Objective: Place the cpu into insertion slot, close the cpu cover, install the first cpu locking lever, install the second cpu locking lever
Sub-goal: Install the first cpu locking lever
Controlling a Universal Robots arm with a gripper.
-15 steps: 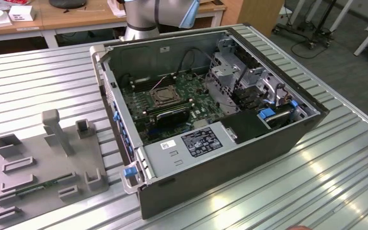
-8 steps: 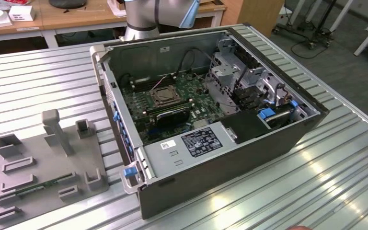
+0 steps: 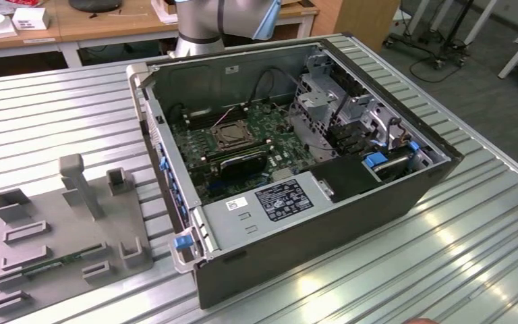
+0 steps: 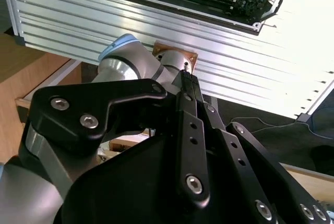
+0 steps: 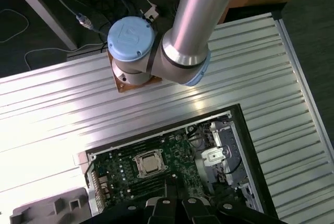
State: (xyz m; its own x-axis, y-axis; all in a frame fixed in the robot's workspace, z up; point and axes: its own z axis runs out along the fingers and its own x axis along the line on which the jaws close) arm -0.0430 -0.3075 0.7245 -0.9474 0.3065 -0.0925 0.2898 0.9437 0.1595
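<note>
One cpu (image 5: 149, 164) seems seated in the insertion slot (image 5: 135, 164); the pincer (image 5: 175, 203) hangs well above it, shut and empty. Cover-closing looks done, calling for descent to the slot's edge.

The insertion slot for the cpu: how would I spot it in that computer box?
Find the open computer case on the ribbed metal table, then the green board inside it. The insertion slot is the square with a silvery metal rim on that board; its neighbours are long, narrow black slots.
</note>
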